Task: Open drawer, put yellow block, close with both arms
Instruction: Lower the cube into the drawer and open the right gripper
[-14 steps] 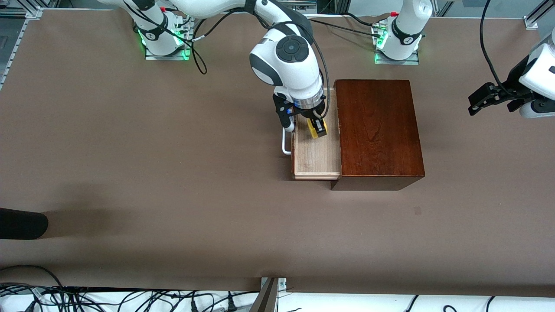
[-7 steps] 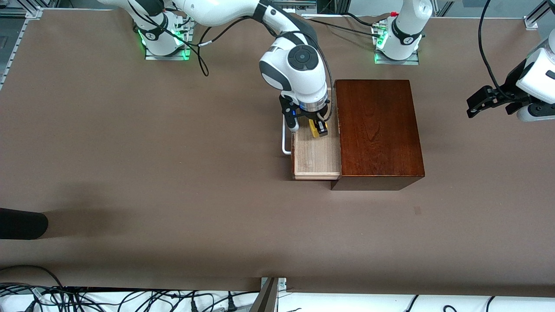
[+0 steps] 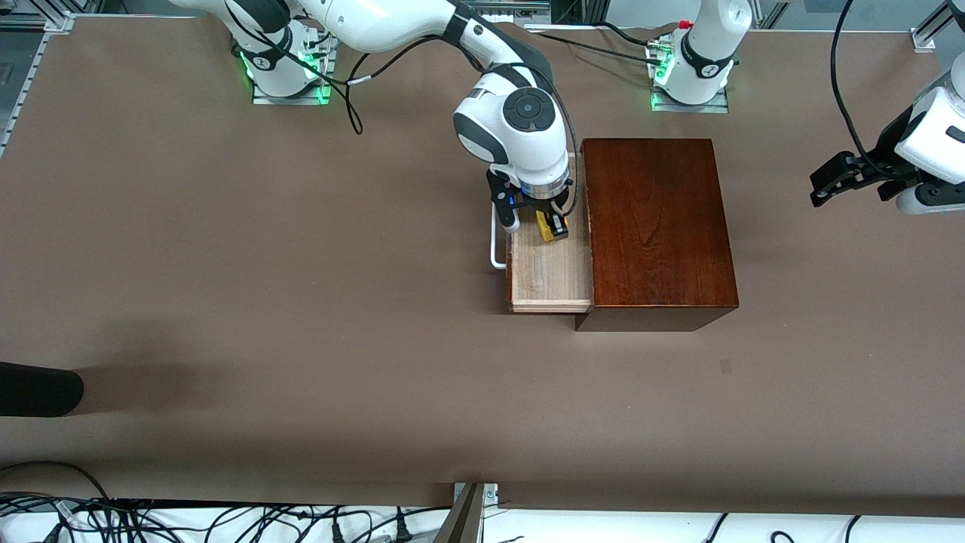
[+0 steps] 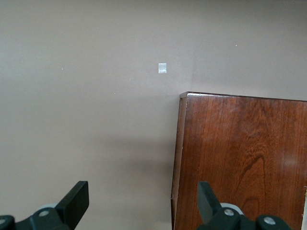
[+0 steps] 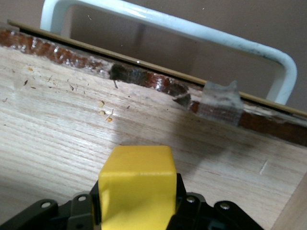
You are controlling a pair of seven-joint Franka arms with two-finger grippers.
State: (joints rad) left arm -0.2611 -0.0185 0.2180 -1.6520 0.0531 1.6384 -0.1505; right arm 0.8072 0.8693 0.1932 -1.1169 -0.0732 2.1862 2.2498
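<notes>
Yellow is the one bright spot here: the block (image 3: 549, 226) is pinched between the closed fingers of the right gripper (image 3: 554, 225), held over the pale tray of the drawer (image 3: 546, 279), toward the end of the tray farther from the front camera. In the right wrist view the block (image 5: 136, 187) fills the gap between the black fingers (image 5: 189, 211), with the light wood floor of the drawer (image 5: 57, 129) close beneath it; whether it touches the floor I cannot tell. That view also shows the white handle (image 5: 192, 31) arching over the drawer's dark front edge, with a scrap of clear tape (image 5: 219, 103) on that edge. The drawer stands pulled out of the box (image 3: 656, 226) toward the right arm's end of the table (image 3: 226, 264), its handle (image 3: 495, 253) on the outer face. The right arm (image 3: 513, 128) reaches in from its green-lit base and hangs over the drawer's handle end. The left gripper (image 3: 829, 181) waits up in the air over bare table, well apart from the box toward the left arm's end, its jaws spread wide and holding nothing; in the left wrist view its fingers (image 4: 74, 203) frame a corner of the box (image 4: 240, 158) and a small pale mark (image 4: 162, 68) on the table
</notes>
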